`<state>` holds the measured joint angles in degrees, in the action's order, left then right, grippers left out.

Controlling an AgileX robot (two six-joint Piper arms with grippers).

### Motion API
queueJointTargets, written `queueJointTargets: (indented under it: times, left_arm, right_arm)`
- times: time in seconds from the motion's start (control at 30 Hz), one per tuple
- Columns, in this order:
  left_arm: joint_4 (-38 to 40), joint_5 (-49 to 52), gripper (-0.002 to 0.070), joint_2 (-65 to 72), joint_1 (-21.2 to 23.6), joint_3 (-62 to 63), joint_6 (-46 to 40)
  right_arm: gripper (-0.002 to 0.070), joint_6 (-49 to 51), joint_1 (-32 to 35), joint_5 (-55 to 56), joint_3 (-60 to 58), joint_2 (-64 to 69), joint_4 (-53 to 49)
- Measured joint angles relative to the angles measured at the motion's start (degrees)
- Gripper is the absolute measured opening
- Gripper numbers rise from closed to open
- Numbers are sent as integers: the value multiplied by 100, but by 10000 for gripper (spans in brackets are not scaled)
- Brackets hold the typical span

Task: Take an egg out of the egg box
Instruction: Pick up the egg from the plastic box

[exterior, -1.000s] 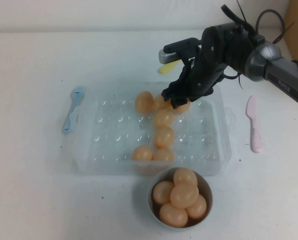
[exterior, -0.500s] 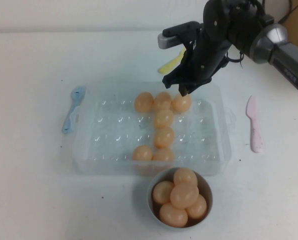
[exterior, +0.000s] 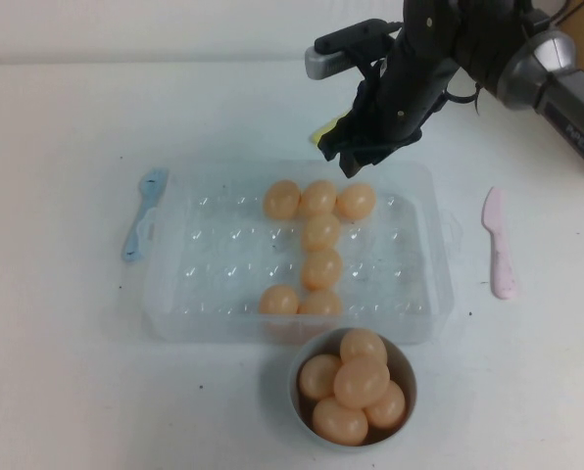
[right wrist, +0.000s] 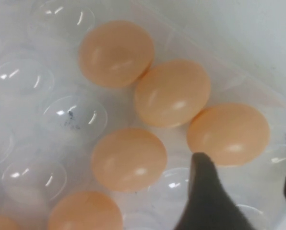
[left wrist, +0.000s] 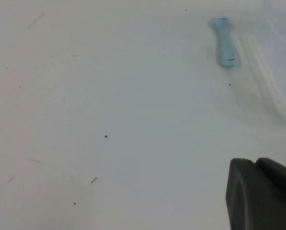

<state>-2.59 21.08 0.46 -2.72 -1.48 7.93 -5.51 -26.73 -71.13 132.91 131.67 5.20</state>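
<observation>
While the right gripper (exterior: 356,157) hangs above the far rim of the egg box (exterior: 174,294), its fingers (right wrist: 205,191) stand apart with nothing between them. The egg (exterior: 356,201) nearest below it sits in the far row of cups, rightmost of three that touch side by side; in the right wrist view it lies just beyond the dark fingertip. Four more eggs run from that row toward the box's near edge. Cups on the box's left and right parts are bare, leaving room on both sides of the eggs. A grey bowl (exterior: 402,364) heaped with eggs stands against the box's near edge. A blue spoon (exterior: 143,212) lies by the box's left edge, a pink knife (exterior: 498,245) off its right edge, and a yellow utensil (exterior: 321,134) shows behind the gripper. The left gripper (left wrist: 260,194) shows only as a dark corner over bare worktop left of the blue spoon; it is clenched.
</observation>
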Motion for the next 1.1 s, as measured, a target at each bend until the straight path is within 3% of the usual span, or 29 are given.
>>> queueJointTargets:
  times: [0.1, 0.2, 1.1]
  left_arm:
    - [0, 0, -5, 0, 0, 0, 0]
    - [0, 0, -5, 0, 0, 0, 0]
    - [0, 0, -5, 0, 0, 0, 0]
  right_arm:
    - [400, -23, 0, 0, -22, 23, 61]
    - [446, 45, 0, 0, -35, 163, 74]
    - [441, 832, 0, 474, -73, 865, -12]
